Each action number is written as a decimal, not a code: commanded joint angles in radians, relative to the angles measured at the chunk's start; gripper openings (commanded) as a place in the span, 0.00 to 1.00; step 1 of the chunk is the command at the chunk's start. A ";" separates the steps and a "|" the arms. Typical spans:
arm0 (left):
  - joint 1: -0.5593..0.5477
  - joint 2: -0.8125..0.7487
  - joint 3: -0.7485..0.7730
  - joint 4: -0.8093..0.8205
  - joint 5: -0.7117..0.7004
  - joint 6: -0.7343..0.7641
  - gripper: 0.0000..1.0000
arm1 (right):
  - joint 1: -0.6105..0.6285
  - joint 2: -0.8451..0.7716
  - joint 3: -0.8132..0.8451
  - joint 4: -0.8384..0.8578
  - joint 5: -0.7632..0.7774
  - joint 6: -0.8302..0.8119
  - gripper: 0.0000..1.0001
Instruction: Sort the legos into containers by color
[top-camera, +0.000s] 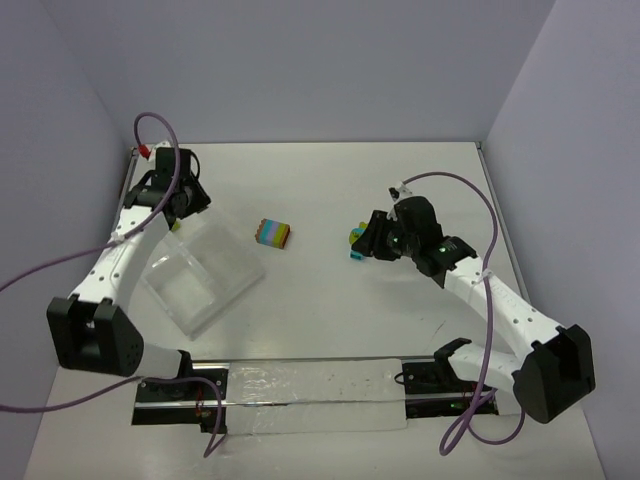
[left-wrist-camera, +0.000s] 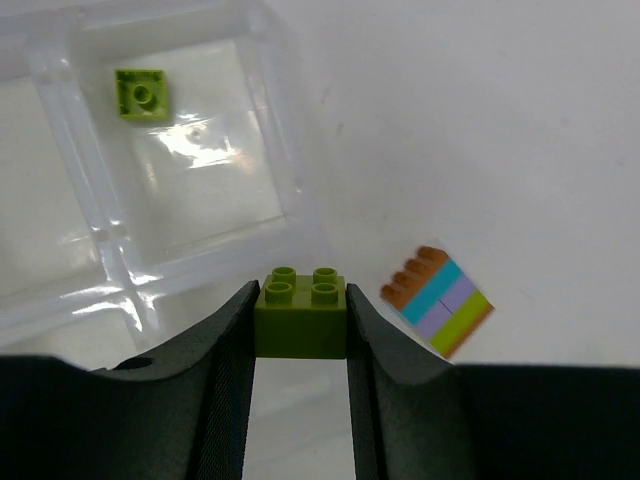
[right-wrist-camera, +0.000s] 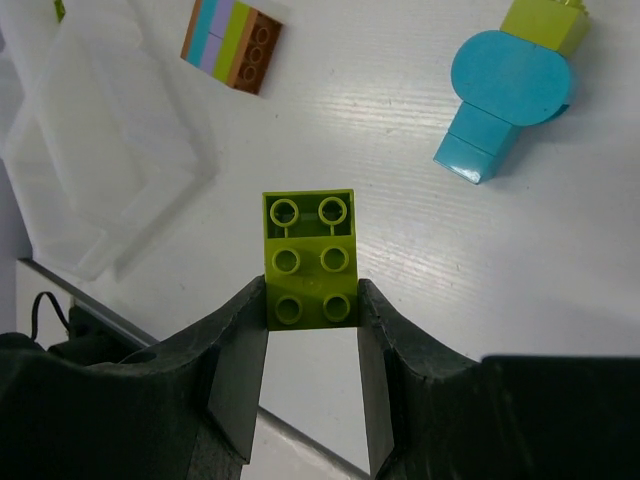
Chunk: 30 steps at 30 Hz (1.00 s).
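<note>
My left gripper (left-wrist-camera: 300, 298) is pinching a small green brick (left-wrist-camera: 300, 325) beside the tray (left-wrist-camera: 300, 200), my right gripper (right-wrist-camera: 310, 305) a long green brick (right-wrist-camera: 308, 245). I am squeezing their flat, probably slippy sides

No legible text, label, brand, number or sign found in any view. Stud tops checked on the square lime green plastic brick (left-wrist-camera: 300, 318) and the longer lime green plastic brick (right-wrist-camera: 308, 262): too blurred to read any marking.
</note>
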 joint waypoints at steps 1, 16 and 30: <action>0.080 0.092 0.059 0.052 -0.029 0.017 0.00 | -0.003 0.023 0.112 -0.066 0.052 -0.055 0.00; 0.197 0.365 0.136 0.136 -0.048 0.060 0.58 | 0.000 0.214 0.261 -0.108 0.012 -0.104 0.00; 0.084 0.172 0.142 0.121 0.519 0.144 0.90 | 0.120 0.329 0.369 -0.036 -0.036 -0.105 0.00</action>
